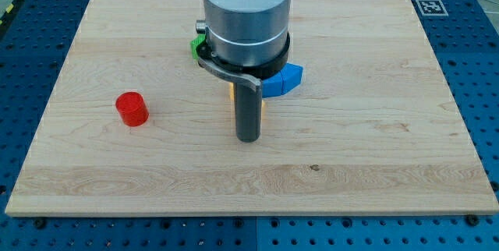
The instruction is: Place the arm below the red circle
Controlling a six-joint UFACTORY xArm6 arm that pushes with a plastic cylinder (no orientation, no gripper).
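Observation:
The red circle (pixel 132 109), a short red cylinder, stands on the wooden board (pixel 374 150) at the view's left. My tip (pixel 248 137) is at the lower end of the dark rod near the board's middle, well to the right of the red circle and slightly lower in the view. It touches no red block.
A blue block (pixel 284 79) lies just right of the rod, partly under the arm's body. A green block (pixel 196 47) peeks out at the arm's left. An orange or yellow block (pixel 231 91) is mostly hidden behind the rod. Blue perforated table surrounds the board.

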